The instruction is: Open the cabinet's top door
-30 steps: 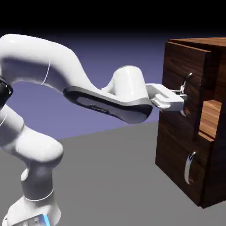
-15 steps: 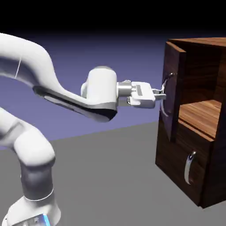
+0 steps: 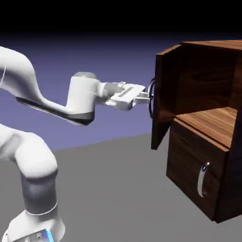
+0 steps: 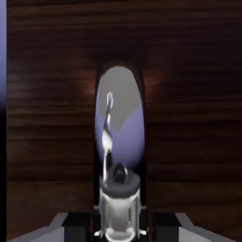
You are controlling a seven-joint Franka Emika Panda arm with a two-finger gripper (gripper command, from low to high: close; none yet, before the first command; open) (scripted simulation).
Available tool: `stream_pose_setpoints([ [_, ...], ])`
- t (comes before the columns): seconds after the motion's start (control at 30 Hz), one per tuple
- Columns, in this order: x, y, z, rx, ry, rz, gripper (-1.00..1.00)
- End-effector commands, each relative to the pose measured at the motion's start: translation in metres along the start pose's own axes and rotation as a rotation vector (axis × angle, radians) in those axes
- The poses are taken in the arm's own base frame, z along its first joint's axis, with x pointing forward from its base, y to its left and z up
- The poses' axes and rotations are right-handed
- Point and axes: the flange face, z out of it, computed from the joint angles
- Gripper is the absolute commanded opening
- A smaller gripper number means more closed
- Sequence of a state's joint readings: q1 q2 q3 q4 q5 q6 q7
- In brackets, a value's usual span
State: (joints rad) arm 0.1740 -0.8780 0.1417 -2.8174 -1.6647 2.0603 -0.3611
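The end effector (image 3: 145,97) is pinched on the silver handle (image 3: 151,98) of the top door (image 3: 163,94), which stands swung wide out from the cabinet (image 3: 208,142), its shelf (image 3: 210,119) exposed. In the hand view the mirror-bright handle (image 4: 118,142) fills the middle against dark wood.

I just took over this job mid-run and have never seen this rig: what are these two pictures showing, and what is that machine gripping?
The machine is a white robot arm in a rendered simulation. Its pincer is shut on the long silver handle of the top door of a dark wood-grain cabinet, which stands on a grey surface. The exterior view, from a fixed camera beside the robot, shows that door swung well open, with a wooden shelf inside; the lower panel is closed. The hand view looks along the pincer: the shiny handle fills the middle against the door's wood.
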Motion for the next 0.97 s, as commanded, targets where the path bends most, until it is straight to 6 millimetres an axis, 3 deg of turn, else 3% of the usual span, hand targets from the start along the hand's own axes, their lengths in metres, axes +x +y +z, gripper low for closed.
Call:
stream_pose_setpoints([
  [0.0,0.003,0.002,-0.007,0.018,-0.016,0.0,-1.0],
  [0.5,0.06,0.059,-0.1,0.3,-0.297,0.0,-1.0],
  [0.93,0.111,0.11,-0.143,0.49,-0.488,0.0,-1.0],
])
